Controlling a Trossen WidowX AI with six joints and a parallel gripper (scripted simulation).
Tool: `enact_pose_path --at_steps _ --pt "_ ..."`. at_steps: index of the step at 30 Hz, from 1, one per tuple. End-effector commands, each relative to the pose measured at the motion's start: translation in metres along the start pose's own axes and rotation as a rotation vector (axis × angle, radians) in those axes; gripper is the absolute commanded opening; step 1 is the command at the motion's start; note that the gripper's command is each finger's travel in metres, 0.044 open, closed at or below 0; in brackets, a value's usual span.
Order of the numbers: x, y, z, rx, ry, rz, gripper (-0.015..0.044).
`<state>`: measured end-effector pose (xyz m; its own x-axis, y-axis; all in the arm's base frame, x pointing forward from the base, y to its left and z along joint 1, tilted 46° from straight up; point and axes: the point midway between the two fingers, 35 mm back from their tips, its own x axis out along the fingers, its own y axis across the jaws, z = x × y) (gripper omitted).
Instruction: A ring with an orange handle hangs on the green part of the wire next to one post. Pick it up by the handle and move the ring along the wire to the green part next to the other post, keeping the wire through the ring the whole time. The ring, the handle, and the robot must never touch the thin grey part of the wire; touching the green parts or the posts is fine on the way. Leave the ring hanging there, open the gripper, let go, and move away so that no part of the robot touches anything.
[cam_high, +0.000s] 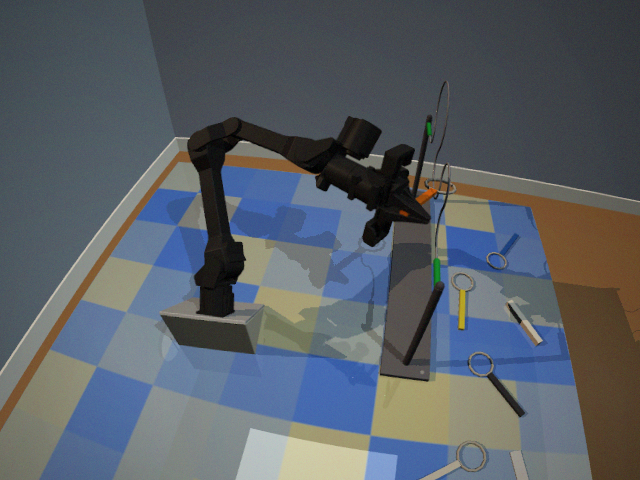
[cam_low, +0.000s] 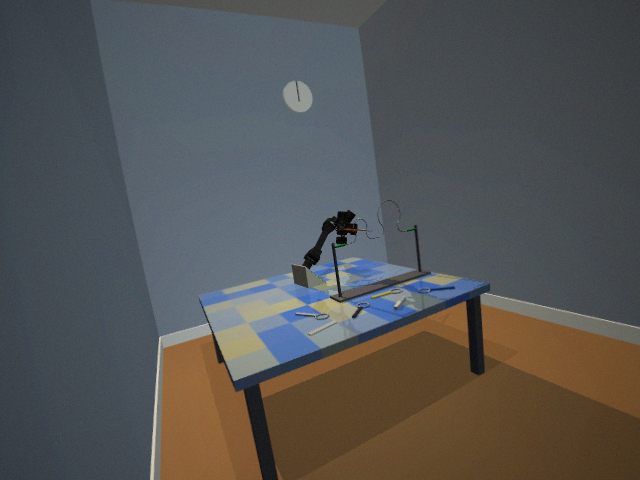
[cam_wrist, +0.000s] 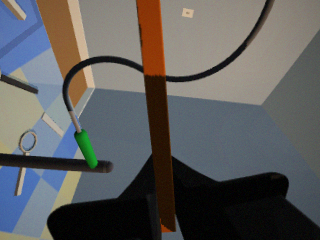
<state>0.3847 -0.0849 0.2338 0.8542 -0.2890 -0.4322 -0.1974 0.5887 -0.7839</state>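
My gripper (cam_high: 416, 206) (cam_wrist: 158, 157) is shut on the orange handle (cam_high: 427, 196) (cam_wrist: 151, 45), which sticks out past the fingertips. The ring (cam_high: 453, 189) lies nearly flat in the top view, around the low middle bend of the grey wire (cam_high: 438, 235) (cam_low: 399, 209) (cam_wrist: 202, 75). Whether it touches the wire, I cannot tell. The ring is out of the wrist view. One green part (cam_high: 436, 271) (cam_low: 339, 245) (cam_wrist: 86, 149) is at the near post (cam_high: 423, 322) (cam_low: 336, 271) (cam_wrist: 55, 162). The other green part (cam_high: 429, 129) (cam_low: 411, 229) is at the far post (cam_high: 421, 157) (cam_low: 417, 250).
The dark base board (cam_high: 405, 310) carries both posts. Beyond it lie a blue-handled ring (cam_high: 510, 242), a yellow-handled ring (cam_high: 462, 310), a black-handled ring (cam_high: 506, 395) and a loose bar (cam_high: 526, 324). A tall wire loop rises near the far post.
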Motion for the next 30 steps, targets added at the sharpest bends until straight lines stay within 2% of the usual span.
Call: enact_pose_path --at_steps 1,14,30 --pt "-0.003 -0.008 0.001 -0.013 0.003 -0.018 -0.0150" --pt "-0.003 -0.008 0.002 0.081 -0.009 0.034 -0.0150" --pt "-0.003 0.014 0.007 0.365 -0.045 0.193 -0.0150"
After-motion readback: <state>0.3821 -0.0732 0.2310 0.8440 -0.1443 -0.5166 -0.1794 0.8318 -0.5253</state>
